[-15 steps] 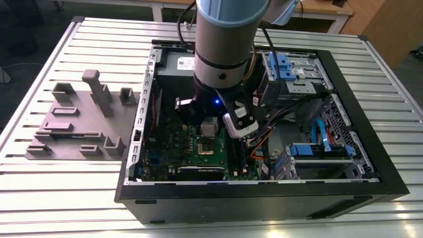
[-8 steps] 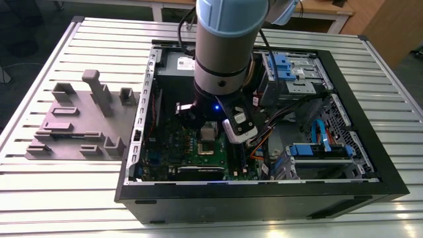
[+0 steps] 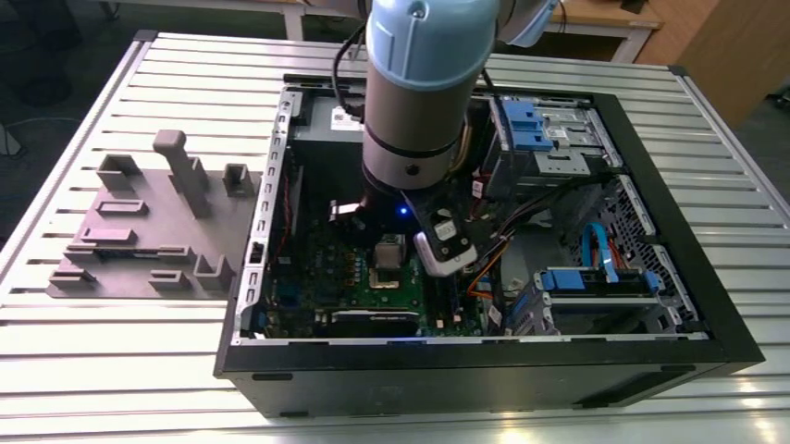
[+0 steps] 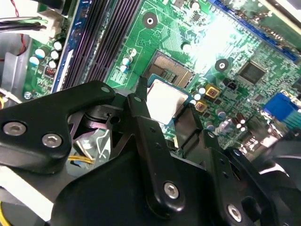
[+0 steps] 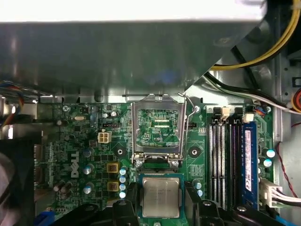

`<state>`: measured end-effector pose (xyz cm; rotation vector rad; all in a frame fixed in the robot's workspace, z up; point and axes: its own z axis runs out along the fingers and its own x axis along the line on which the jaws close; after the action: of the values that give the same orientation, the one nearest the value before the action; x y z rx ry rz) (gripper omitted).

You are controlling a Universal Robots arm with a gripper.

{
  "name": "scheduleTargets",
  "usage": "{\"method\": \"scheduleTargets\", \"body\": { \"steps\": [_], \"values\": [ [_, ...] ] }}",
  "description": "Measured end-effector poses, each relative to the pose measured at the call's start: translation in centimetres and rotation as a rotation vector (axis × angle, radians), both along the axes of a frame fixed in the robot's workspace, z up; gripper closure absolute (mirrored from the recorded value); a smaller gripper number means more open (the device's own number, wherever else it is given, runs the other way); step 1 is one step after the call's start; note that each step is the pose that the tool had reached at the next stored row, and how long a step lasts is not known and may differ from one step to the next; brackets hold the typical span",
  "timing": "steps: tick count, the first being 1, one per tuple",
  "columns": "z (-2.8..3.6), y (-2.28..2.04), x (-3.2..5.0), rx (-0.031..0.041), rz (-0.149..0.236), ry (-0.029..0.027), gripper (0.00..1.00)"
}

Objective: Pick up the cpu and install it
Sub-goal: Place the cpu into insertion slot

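Going by both wrist views, the pick-up half looks done. The cpu (image 4: 164, 100) is clamped between the two black fingers (image 5: 129, 212) of the gripper (image 5: 162, 202), one finger on each of two opposite edges, so the jaws are closed onto the chip. It's down inside the open PC case (image 3: 494, 356), low over the green motherboard (image 5: 84, 141), right at the near end of the metal socket frame (image 5: 135, 129).

The install half I'd call not finished. The chip reads as offset from the frame's opening instead of centred in it, and the gripper hasn't let go. Whether it's hovering or already touching the board, I can't tell from these angles — the fingers hide its underside.

Orientation-wise, it lies flat with the shiny metal lid up toward the cameras and the thin pale rim showing along its edges. It's square, so there's no real long axis to speak of. In the first wrist view its edges run parallel to the sides of the socket frame, with no twist that I can make out.
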<state>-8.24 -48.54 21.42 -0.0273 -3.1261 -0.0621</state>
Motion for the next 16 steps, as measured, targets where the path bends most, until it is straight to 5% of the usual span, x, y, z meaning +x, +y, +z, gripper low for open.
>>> {"method": "scheduleTargets", "body": {
  "steps": [6, 16],
  "values": [
    [-0.79, -0.51, 0.00, 0.0001, 0.000, 0.0000, 0.53],
    [-1.89, -0.61, 0.00, 0.0000, 0.000, 0.0000, 0.53]
  ]
}}
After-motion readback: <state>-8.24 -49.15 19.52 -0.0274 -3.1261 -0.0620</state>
